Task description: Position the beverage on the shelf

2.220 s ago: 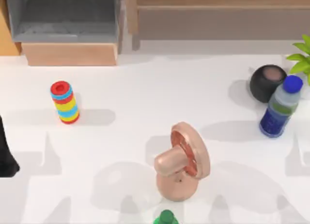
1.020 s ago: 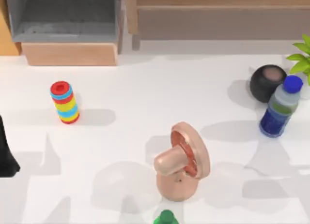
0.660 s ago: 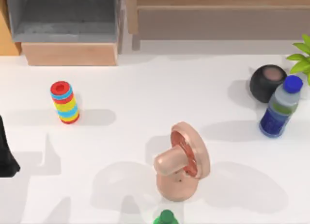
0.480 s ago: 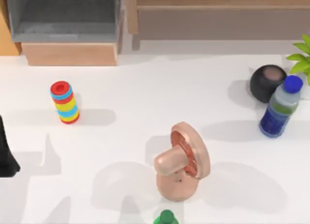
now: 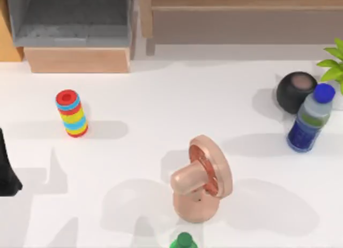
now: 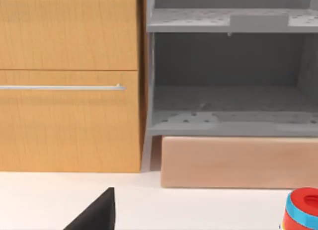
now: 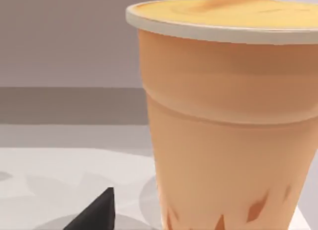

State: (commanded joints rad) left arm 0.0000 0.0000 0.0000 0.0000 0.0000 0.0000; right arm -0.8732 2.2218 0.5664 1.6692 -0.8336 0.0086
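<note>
The right gripper (image 7: pixel 99 215) sits close up against the orange lidded beverage cup (image 7: pixel 223 115), which stands upright on the white desk (image 5: pixel 161 98); whether that gripper is clenched or released cannot be told, nor where on the desk the cup stands. The left gripper (image 5: pixel 6 173) is parked at the desk's left edge, its grip likewise unreadable, facing the grey shelf unit (image 6: pixel 228 81) at the back left corner beside a wooden cabinet (image 6: pixel 69 81). A striped canister (image 5: pixel 71 113) stands near the left edge, a rose-gold fan (image 5: pixel 201 178) near the front edge, and a blue-capped water bottle (image 5: pixel 310 119) just beside a black ball (image 5: pixel 296 91) at the right edge.
</note>
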